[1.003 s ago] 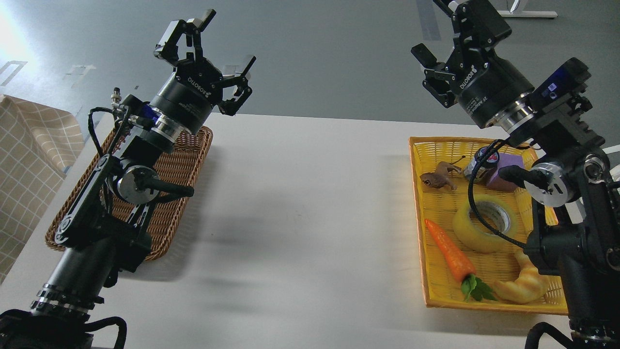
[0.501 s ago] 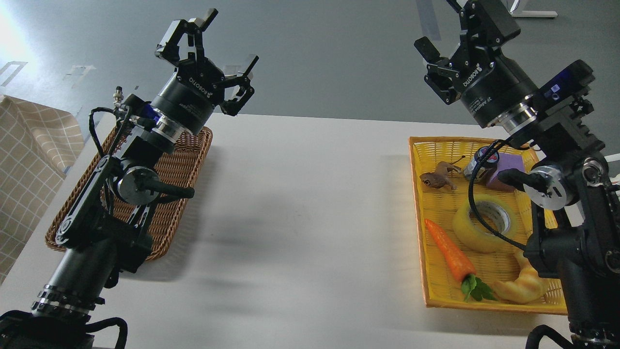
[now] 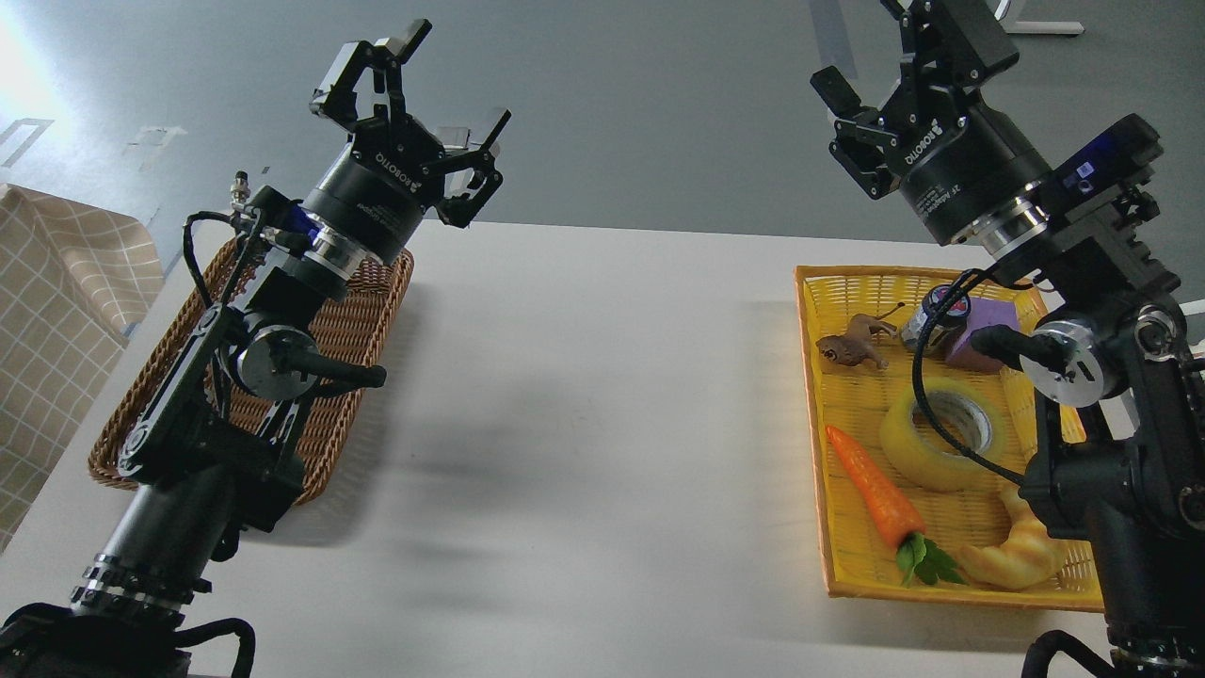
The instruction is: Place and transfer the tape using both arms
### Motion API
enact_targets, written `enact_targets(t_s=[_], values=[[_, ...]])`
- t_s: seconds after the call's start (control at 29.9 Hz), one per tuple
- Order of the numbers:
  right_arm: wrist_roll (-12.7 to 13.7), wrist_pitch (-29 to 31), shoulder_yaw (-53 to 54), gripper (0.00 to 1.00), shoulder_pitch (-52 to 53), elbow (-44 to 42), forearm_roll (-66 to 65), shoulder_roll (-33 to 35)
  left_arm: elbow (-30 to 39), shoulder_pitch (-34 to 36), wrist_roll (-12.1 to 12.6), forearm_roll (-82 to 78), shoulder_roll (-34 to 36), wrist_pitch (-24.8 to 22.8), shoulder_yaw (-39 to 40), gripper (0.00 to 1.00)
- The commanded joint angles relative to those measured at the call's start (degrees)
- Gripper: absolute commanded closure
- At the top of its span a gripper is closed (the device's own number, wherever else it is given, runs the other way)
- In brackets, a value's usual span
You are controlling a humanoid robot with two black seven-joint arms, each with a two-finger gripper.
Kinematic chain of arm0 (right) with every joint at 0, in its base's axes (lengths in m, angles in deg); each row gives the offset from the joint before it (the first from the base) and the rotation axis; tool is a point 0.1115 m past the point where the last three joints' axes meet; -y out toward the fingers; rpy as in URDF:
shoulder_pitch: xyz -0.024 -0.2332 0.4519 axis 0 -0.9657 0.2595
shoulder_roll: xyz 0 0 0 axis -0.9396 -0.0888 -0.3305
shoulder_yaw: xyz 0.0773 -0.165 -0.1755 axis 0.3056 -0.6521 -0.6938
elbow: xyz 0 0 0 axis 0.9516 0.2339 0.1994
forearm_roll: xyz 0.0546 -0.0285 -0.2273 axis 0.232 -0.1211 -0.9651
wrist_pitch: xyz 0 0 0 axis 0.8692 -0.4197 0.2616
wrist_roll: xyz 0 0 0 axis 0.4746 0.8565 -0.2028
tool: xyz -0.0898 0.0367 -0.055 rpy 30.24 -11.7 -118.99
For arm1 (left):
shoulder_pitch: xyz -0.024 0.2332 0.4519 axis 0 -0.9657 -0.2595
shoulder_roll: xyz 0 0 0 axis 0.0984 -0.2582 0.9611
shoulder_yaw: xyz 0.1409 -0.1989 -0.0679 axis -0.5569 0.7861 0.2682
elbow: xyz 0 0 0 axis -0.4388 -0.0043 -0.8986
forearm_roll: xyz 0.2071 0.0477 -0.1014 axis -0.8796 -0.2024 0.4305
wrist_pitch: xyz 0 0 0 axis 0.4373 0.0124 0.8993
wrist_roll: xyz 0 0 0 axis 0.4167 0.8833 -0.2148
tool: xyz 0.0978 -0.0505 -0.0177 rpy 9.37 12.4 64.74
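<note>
The tape [image 3: 918, 447], a translucent yellow roll with a grey-white core, lies flat in the yellow basket [image 3: 814, 377] on the right of the table, partly crossed by a black cable. My right gripper [image 3: 890, 52] is open and empty, raised high above the basket's far end. My left gripper [image 3: 442, 89] is open and empty, raised above the far end of the brown wicker basket [image 3: 329, 414]. Both are well above the table.
The yellow basket also holds an orange toy carrot [image 3: 875, 490], a croissant [image 3: 1017, 556], a brown toy animal [image 3: 852, 347], a purple block [image 3: 979, 334] and a small jar [image 3: 932, 315]. A checked cloth [image 3: 56, 311] hangs at the left. The white table [image 3: 584, 424] spans between the baskets.
Both arms have barely moved. The grippers stay open and the tape has not moved.
</note>
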Motion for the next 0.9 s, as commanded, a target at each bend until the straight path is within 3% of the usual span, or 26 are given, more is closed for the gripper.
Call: enact_targets(t_s=[0.0,0.87], values=[[0.1,-0.2,-0.1,0.0,-0.1,-0.2,0.0,0.0,0.0,0.0,0.0,0.0,0.0,0.0,-0.1,0.02],[0.2,-0.2,-0.1,0.0,-0.1,-0.2,0.0,0.0,0.0,0.0,0.0,0.0,-0.1,0.0,0.0,0.02]])
